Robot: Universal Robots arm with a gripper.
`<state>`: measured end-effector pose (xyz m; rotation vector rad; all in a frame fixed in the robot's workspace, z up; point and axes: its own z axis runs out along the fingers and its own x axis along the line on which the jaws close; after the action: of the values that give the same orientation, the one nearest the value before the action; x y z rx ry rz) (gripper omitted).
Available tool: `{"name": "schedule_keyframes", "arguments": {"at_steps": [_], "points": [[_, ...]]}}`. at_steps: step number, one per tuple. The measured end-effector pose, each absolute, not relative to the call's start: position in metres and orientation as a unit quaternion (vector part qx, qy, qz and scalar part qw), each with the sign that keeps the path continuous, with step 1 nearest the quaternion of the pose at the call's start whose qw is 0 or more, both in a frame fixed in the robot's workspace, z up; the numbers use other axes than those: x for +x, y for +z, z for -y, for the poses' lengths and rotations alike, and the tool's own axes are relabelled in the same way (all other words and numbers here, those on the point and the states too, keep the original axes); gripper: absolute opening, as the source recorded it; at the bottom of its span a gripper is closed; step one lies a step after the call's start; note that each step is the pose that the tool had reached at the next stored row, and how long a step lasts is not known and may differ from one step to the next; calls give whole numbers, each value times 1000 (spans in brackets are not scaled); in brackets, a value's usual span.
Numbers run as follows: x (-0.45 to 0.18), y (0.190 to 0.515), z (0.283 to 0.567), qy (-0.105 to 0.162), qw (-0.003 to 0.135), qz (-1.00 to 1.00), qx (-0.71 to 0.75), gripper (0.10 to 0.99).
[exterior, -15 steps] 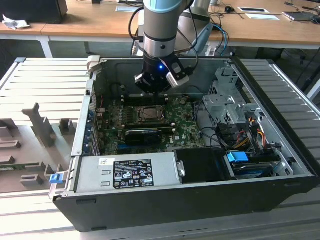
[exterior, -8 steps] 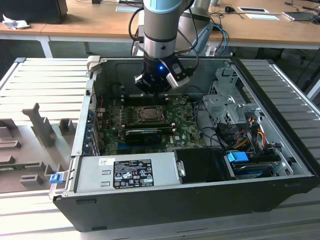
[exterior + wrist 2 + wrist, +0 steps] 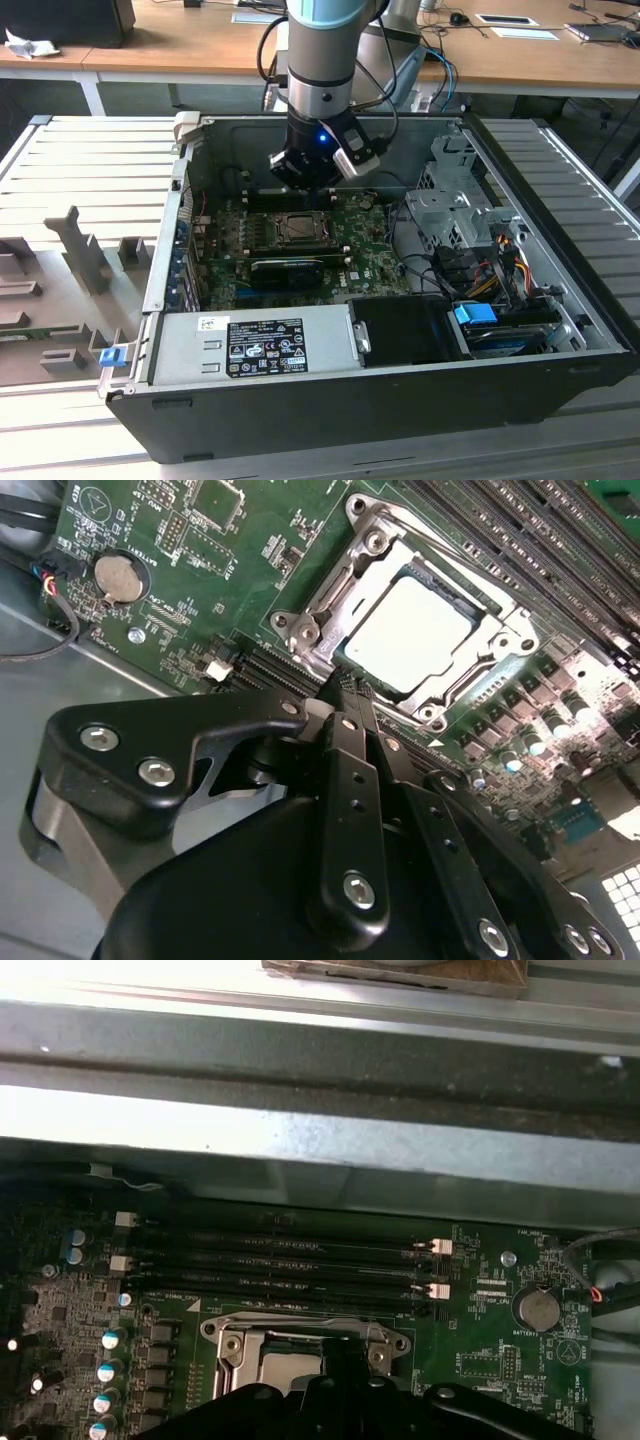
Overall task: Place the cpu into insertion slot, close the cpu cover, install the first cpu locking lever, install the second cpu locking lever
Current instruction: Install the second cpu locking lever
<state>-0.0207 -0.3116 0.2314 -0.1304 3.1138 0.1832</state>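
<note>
The cpu [image 3: 410, 635] is a pale square chip lying flat in the insertion slot on the green motherboard [image 3: 150, 630]. The cpu cover [image 3: 330, 590], a silver metal frame, lies down around it, and the chip shows through its open centre. A thin metal lever rod [image 3: 450, 555] runs along one side of the socket. My gripper [image 3: 340, 685] hangs just above the socket's edge, its black fingers [image 3: 345, 780] pressed together with nothing between them. In the exterior view the gripper [image 3: 305, 180] hovers over the socket [image 3: 297, 228]. The first wrist view shows the cpu [image 3: 290, 1365] beside the gripper [image 3: 338, 1360].
The open computer case [image 3: 330, 400] holds a power supply [image 3: 250, 345], a drive cage [image 3: 450, 200] and loose cables [image 3: 490, 260]. Memory slots [image 3: 280, 1260] and a coin battery [image 3: 540, 1308] flank the socket. The case's metal wall [image 3: 320, 1150] stands close behind.
</note>
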Motion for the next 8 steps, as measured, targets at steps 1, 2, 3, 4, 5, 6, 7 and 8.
{"name": "schedule_keyframes", "arguments": {"at_steps": [1,2,3,4,5,6,7,8], "points": [[-21,231,312,59,10,-997,-42,106],[-21,231,312,59,10,-997,-42,106],[-21,232,313,59,10,-997,-42,106],[-21,231,313,59,10,-997,-42,106],[-21,231,314,59,10,-997,-42,106],[-21,231,314,59,10,-997,-42,106],[-21,231,314,59,10,-997,-42,106],[-21,232,314,59,10,-997,-42,106]]}}
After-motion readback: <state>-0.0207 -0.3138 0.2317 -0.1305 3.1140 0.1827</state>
